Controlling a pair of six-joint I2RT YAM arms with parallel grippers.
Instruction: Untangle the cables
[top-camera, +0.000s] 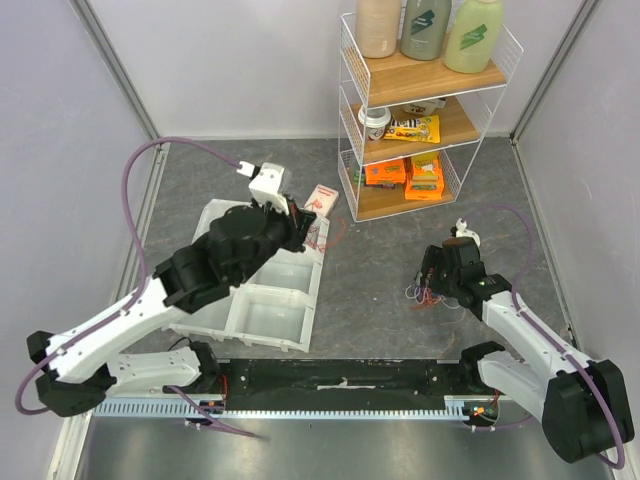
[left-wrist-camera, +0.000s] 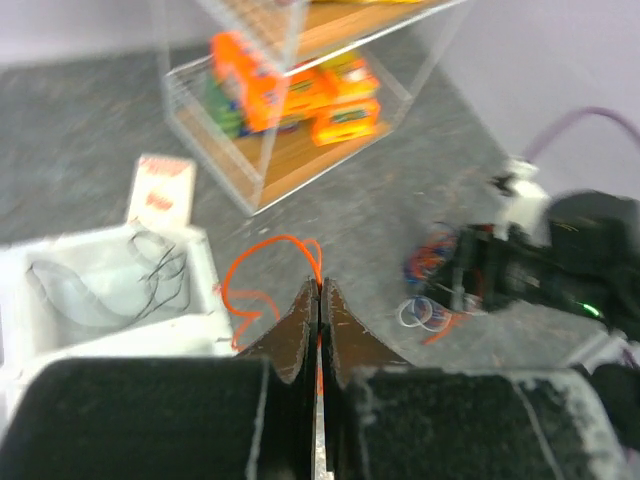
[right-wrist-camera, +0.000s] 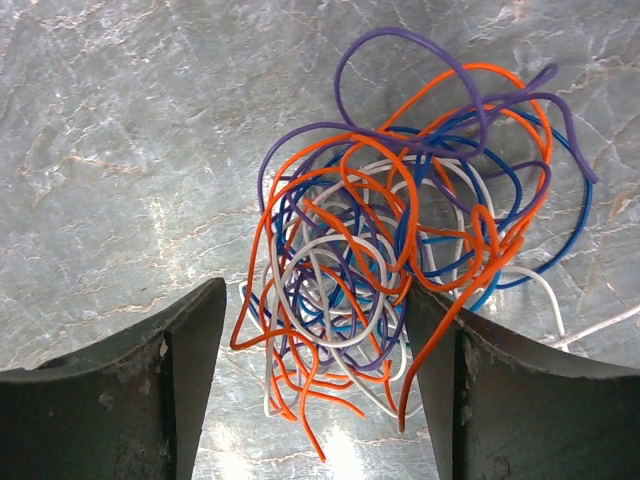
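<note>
From above, the left gripper (top-camera: 303, 228) hangs over the far corner of the white bin (top-camera: 270, 320), and an orange cable (top-camera: 343, 230) loops from it toward the grey table (top-camera: 370, 300). Well apart to the right, the right gripper (top-camera: 437, 285) sits over the tangle of cables (top-camera: 420, 293).

At the left wrist, the pincer (left-wrist-camera: 319, 285) is pressed together, pinching the orange cable (left-wrist-camera: 262, 262). Thin dark wires (left-wrist-camera: 160, 270) lie in the bin (left-wrist-camera: 200, 300).

Under the right wrist, the pincer (right-wrist-camera: 315, 290) stands wide. The tangle (right-wrist-camera: 400, 260) lies on the table between its fingers, close against the right-hand one.
</note>
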